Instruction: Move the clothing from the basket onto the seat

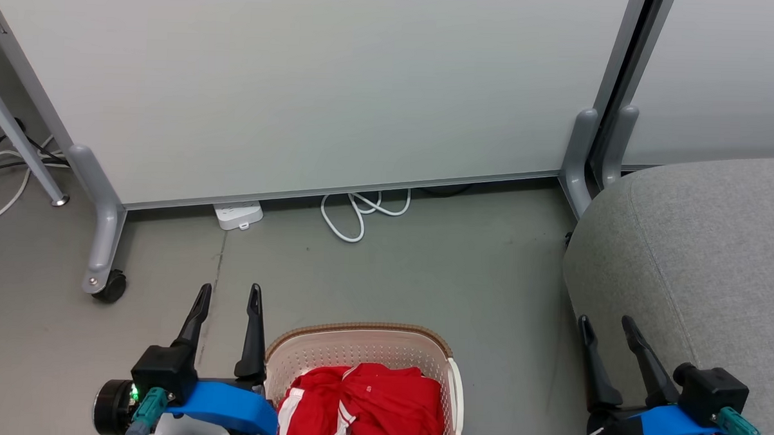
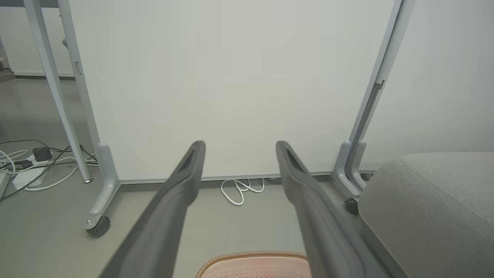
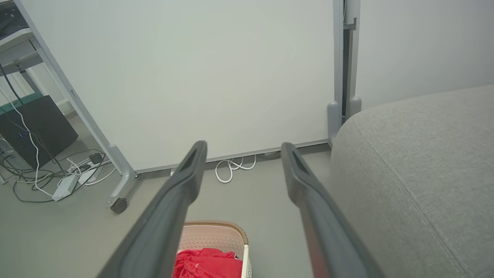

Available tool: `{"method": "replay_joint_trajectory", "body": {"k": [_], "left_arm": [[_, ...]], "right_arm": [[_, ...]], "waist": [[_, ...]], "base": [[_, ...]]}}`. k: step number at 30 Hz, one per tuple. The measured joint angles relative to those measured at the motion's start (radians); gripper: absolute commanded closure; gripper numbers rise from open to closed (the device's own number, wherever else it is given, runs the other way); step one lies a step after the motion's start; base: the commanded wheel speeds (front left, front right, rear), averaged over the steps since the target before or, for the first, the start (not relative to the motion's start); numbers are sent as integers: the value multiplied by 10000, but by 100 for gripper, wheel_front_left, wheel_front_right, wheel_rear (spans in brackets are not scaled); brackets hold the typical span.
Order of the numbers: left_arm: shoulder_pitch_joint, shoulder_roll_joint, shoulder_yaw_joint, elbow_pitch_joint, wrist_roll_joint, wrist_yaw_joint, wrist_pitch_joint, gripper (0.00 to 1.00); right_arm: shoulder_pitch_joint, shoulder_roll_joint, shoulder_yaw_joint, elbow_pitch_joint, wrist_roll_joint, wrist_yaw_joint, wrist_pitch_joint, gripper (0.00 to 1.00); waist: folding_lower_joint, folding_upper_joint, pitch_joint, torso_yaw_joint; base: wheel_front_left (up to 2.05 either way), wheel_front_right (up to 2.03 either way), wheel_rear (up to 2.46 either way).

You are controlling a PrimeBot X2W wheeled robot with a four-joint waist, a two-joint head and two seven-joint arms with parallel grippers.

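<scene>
Crumpled red clothing (image 1: 364, 403) with white stripes fills the cream basket (image 1: 356, 348) on the floor, left of the grey seat (image 1: 701, 254).

Head looks down; both wrist views face the partition (image 1: 302, 79).

Basket (image 1: 360, 336) on floor (image 1: 424, 270), near centre, clothing (image 1: 367, 407) inside it. Seat (image 1: 701, 254) to right of basket, well apart, bare floor between. Left gripper (image 1: 230, 288) just left of basket rim. Right gripper (image 1: 605, 319) at seat's near left edge. Partition (image 1: 334, 80) stands behind all, across far side of floor. Power strip (image 1: 238, 213) and coiled cable (image 1: 361, 213) at partition's foot, beyond basket. Caster (image 1: 111, 286) under partition's left leg, ahead of left gripper.
</scene>
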Motion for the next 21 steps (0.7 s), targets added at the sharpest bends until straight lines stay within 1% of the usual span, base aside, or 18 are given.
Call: {"method": "replay_joint_trajectory", "body": {"k": [21], "left_arm": [[9, 15, -236, 405, 1434, 90, -372, 0]], "right_arm": [[21, -2, 71, 291, -1641, 12, -378, 0]], "waist": [[0, 0, 25, 76]], "base": [[0, 0, 0]]}}
